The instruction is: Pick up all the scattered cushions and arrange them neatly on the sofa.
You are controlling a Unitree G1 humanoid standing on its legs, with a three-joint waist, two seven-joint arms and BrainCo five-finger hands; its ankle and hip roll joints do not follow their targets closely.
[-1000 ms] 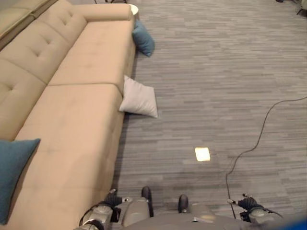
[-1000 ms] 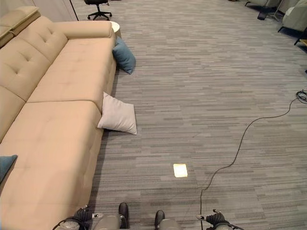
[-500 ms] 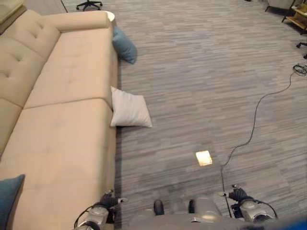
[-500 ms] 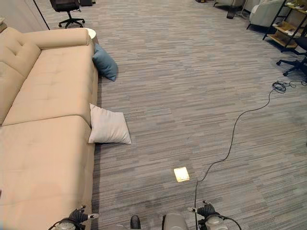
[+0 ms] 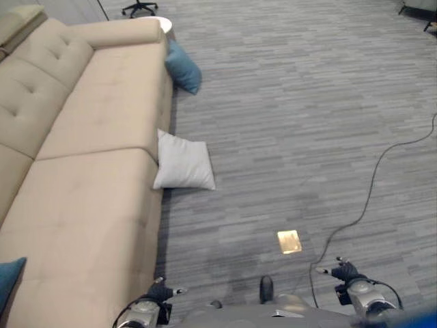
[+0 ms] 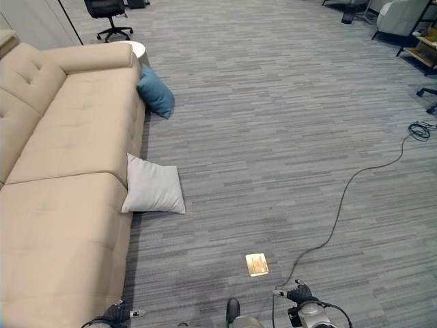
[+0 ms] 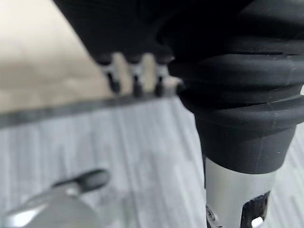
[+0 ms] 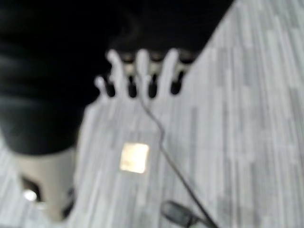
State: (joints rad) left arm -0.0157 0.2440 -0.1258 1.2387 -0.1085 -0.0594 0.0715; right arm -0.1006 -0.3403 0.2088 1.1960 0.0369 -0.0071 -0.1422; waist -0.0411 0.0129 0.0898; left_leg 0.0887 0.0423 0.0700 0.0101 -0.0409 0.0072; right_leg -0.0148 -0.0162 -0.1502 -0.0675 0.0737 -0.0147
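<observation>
Both hands (image 7: 135, 78) (image 8: 142, 71) empty, fingers straight; teal cushion (image 5: 8, 279) on sofa (image 5: 89, 205) cut off.

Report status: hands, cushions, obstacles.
Both hands open, empty: left hand, right hand. White cushion and blue cushion on floor against sofa. Cable crosses floor to the right.
</observation>
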